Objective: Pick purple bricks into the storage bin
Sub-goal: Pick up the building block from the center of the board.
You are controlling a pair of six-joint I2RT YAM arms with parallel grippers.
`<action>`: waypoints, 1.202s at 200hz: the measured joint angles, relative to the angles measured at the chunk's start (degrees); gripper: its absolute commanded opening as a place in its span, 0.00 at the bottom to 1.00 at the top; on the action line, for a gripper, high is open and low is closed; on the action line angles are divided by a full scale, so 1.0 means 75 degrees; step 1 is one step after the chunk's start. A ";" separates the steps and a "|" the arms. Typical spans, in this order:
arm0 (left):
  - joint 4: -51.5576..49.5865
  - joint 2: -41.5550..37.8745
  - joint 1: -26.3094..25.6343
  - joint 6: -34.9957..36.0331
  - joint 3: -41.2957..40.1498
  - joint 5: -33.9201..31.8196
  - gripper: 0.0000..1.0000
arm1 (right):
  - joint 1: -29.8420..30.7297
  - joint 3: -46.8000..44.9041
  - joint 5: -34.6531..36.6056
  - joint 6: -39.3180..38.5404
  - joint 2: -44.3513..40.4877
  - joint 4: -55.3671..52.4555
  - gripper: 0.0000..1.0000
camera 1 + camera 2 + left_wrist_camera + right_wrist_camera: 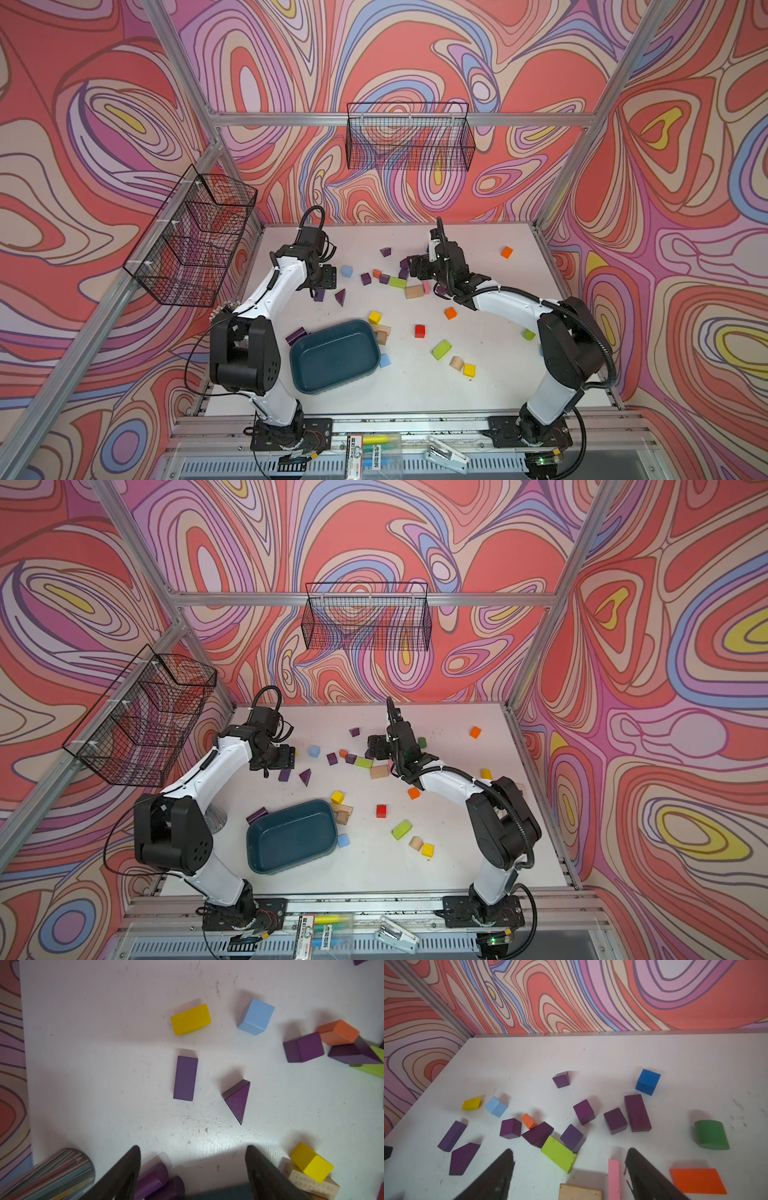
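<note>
Left jaws seen apart, nothing held, above worktop (478, 395); below them dark-purple cuboid (185, 1078) laid flat, triangular prism (238, 1100) just beside it; storage bin (334, 359), teal-blue, shallow, rounded corners, set near front left of worktop; two purple cylinders (296, 335) found just beside its far-left corner; remaining purple bricks (584, 1111), matte cubes and cuboids, scattered mid-worktop; right jaws apart, nothing clamped; pink slab (614, 1178) seen lying between them.

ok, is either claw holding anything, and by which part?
Nothing is held. The left claw and the right claw both stand open, jaws wide apart, gripping no block.
</note>
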 measured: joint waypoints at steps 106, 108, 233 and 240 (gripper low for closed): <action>-0.0192 0.1189 0.0382 0.0291 0.0353 0.0367 0.71 | 0.0050 -0.0012 -0.1472 -0.0819 0.0184 0.1035 0.86; -0.0192 0.1218 0.0385 0.0297 0.0364 0.0361 0.71 | 0.0050 -0.0012 -0.1478 -0.0828 0.0195 0.1046 0.86; -0.0192 0.2454 0.0516 0.0726 0.1078 0.0318 0.64 | 0.0224 0.0169 -0.2419 -0.0933 0.1064 0.1480 0.86; -0.0189 0.2512 0.0516 0.0746 0.1081 0.0326 0.64 | 0.0242 0.0227 -0.2422 -0.0950 0.1105 0.1419 0.85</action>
